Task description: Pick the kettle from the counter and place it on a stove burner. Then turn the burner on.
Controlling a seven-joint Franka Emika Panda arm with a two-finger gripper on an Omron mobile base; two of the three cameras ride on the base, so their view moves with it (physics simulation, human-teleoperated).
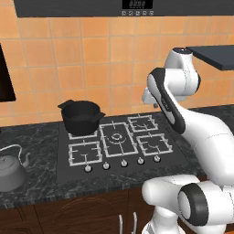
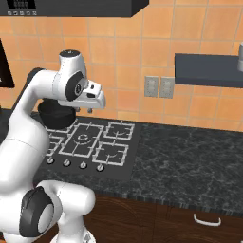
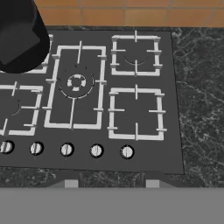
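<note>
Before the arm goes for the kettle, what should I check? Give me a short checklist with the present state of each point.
1. Kettle upright on the counter, left of the stove: ok.
2. Kettle handle free to grasp: ok.
3. Tool near the kettle: not ok, it hangs over the stove.
4. Tool open: cannot tell.
5. Free burner: ok; the pot covers only the back left one.
6. Knobs reachable: ok.

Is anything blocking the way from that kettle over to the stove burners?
Nothing visible blocks it. The kettle sits on the counter left of the stove. The black pot occupies the back-left burner only; the front-left burner is free.
</note>
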